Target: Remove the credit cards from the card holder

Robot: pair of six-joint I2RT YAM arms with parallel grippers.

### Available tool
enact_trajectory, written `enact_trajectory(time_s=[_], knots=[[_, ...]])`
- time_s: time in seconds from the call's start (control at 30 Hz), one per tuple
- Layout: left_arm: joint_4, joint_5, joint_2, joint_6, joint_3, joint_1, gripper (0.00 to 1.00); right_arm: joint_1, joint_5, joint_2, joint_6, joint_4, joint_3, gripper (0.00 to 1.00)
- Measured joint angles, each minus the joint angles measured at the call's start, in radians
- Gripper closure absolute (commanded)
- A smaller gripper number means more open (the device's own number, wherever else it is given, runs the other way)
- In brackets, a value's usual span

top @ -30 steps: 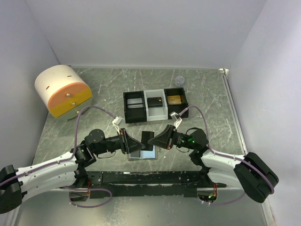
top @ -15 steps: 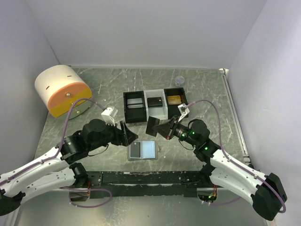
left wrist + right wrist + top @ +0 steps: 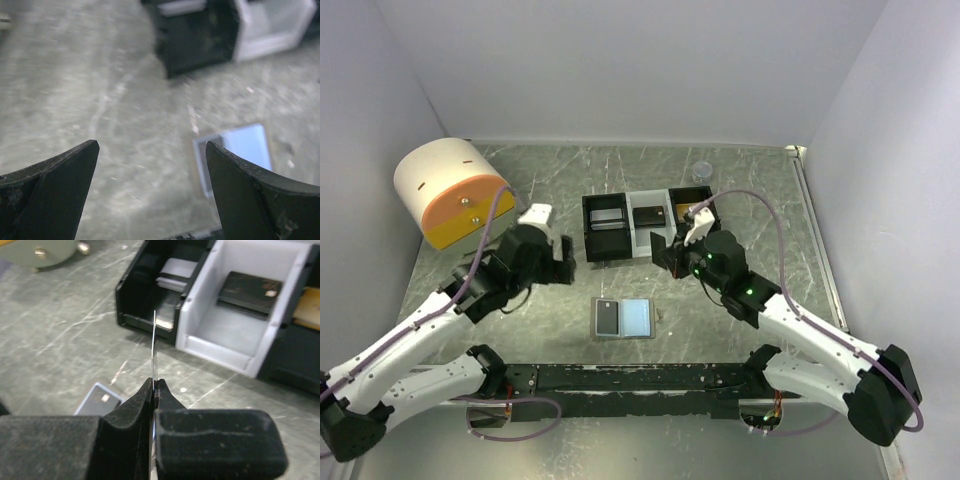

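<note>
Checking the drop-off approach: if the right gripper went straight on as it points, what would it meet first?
Probably the tray, at its front wall where the left black compartment meets the white one. The right gripper, shut on a card, aims there; the card's edge would touch first, though depth is unclear.

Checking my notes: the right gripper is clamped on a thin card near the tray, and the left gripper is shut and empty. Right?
Not quite. The left gripper is open, not shut: the left wrist view shows its fingers wide apart, nothing between them. The right gripper is indeed clamped on a thin card near the tray.
</note>
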Motion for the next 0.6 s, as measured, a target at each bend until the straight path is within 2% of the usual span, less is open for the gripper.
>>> enact_trajectory(time_s=[0.13,0.2,0.43,0.6], knots=[[0.023,0.043,-0.016,0.098,-0.008,0.25,0.0,0.039,0.114,0.091,-0.158,-0.048,0.102,1.0],[0.051,0.065,-0.039,0.129,-0.034,0.324,0.0,0.064,0.163,0.139,-0.24,-0.051,0.148,1.0],[0.066,0.131,-0.04,0.176,-0.062,0.354,0.0,0.109,0.277,0.245,-0.601,0.023,0.171,1.0],[0.066,0.126,-0.03,0.179,-0.062,0.355,0.0,0.042,0.245,0.389,-0.78,0.056,0.249,1.0]])
